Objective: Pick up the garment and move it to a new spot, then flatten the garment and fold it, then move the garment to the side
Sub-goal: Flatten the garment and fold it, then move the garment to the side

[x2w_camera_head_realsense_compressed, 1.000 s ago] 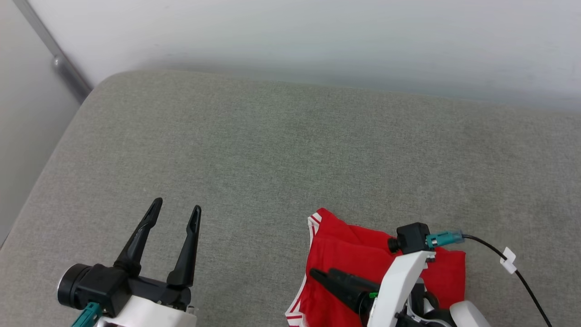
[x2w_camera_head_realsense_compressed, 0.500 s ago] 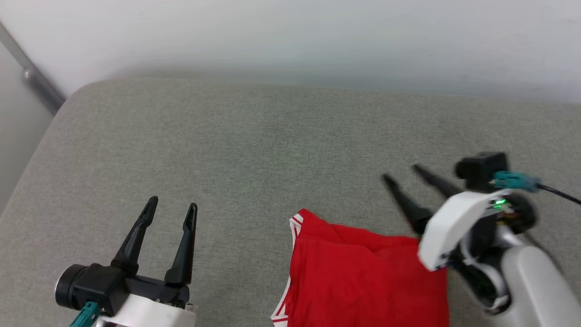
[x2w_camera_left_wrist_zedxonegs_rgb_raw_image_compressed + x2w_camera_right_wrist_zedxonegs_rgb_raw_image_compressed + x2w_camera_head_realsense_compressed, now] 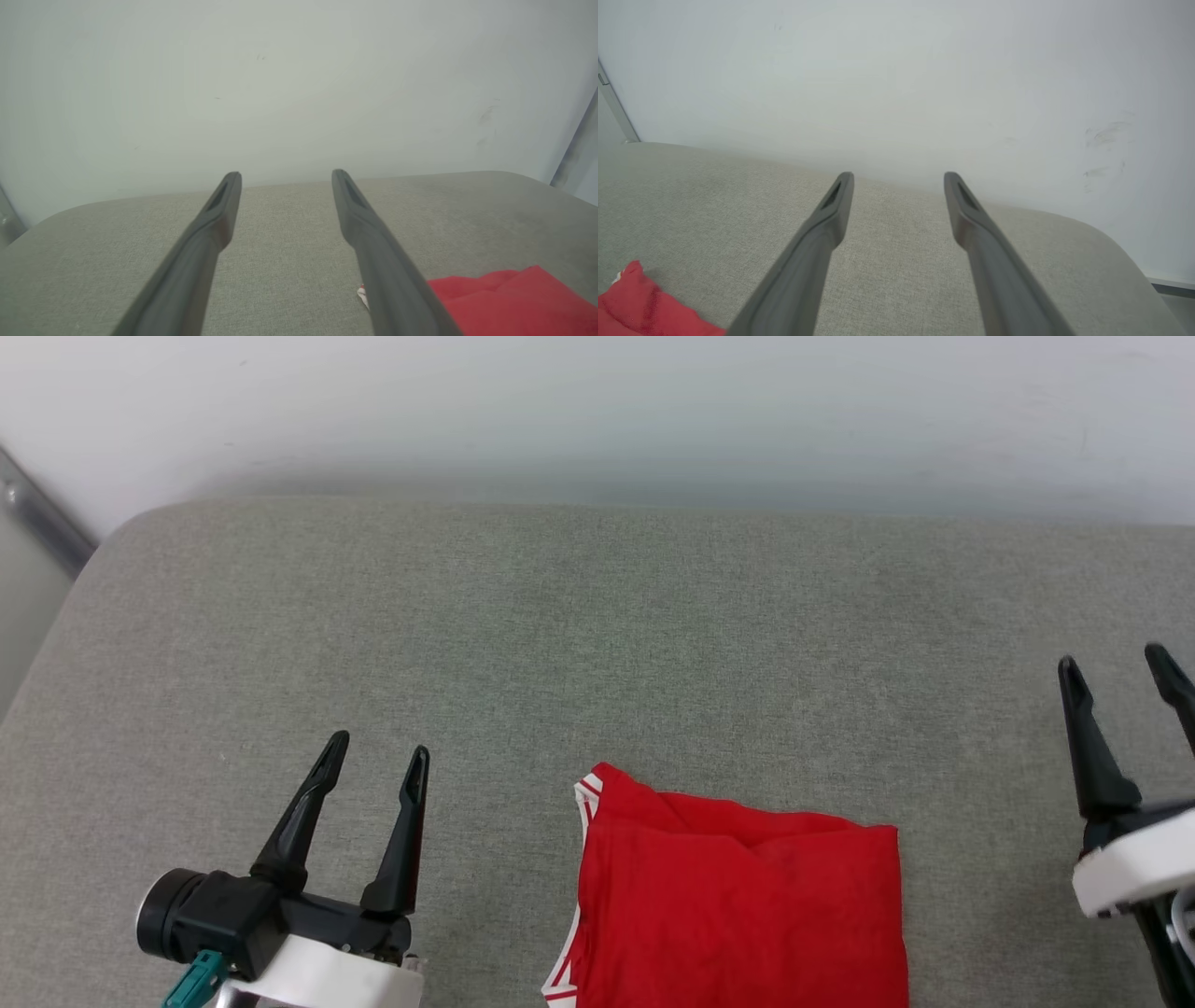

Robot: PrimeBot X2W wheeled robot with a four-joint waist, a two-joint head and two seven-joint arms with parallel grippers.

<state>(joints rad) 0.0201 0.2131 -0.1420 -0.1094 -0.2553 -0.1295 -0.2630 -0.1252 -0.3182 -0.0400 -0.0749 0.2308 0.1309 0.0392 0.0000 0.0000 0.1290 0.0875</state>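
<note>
Now that your right gripper (image 3: 1113, 659) has swung off the garment (image 3: 738, 905) to the right edge, its fingers stand wide and empty, as do those of your left gripper (image 3: 381, 745). The folded garment lies between them on the grey surface (image 3: 597, 616), near edge cut off, lettering hidden.

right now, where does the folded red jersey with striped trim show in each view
head view: folded red jersey with red-white striped trim, bottom centre on the grey fabric cushion
left wrist view: jersey in the lower right corner
right wrist view: jersey in the lower left corner
shared landmark: the cushion's far edge against the white wall
</note>
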